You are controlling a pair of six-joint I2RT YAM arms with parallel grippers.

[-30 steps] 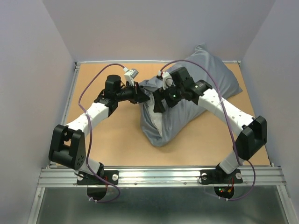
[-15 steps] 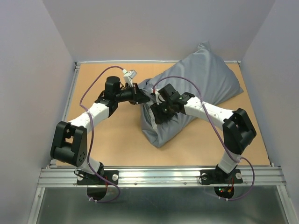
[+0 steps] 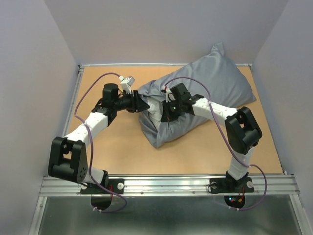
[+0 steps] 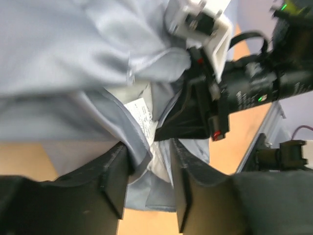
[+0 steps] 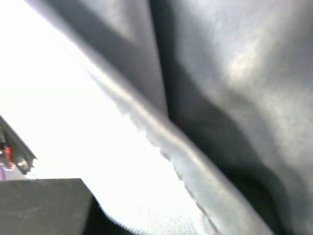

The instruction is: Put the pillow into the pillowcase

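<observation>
Left hand [image 4: 148, 152] part-open astride pillowcase [image 3: 215, 83] hem; right hand [image 3: 166, 111] shut at same mouth. Pillow [image 4: 139, 95] almost wholly inside, on table [image 3: 117, 147]. Final tuck in hand; calls next for gripping hem, drawing over exposed end.

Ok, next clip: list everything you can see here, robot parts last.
pillowcase: one, blue-grey, plump, lying diagonally from the table's centre to its far right corner.
pillow: one, off-white, inside the pillowcase, showing only at its mouth.
label: one, white with print, at that mouth.
table: one, tan top.
rail: one, silver metal, along the near edge.
walls: three, pale, around the table.
cables: two, purple, looping along the arms.
arms: two, white and black, both reaching to the mouth.
left gripper: black, fingers apart, pillowcase hem between them.
right gripper: black, shut at the mouth; whether it pinches cloth is unclear.
</observation>
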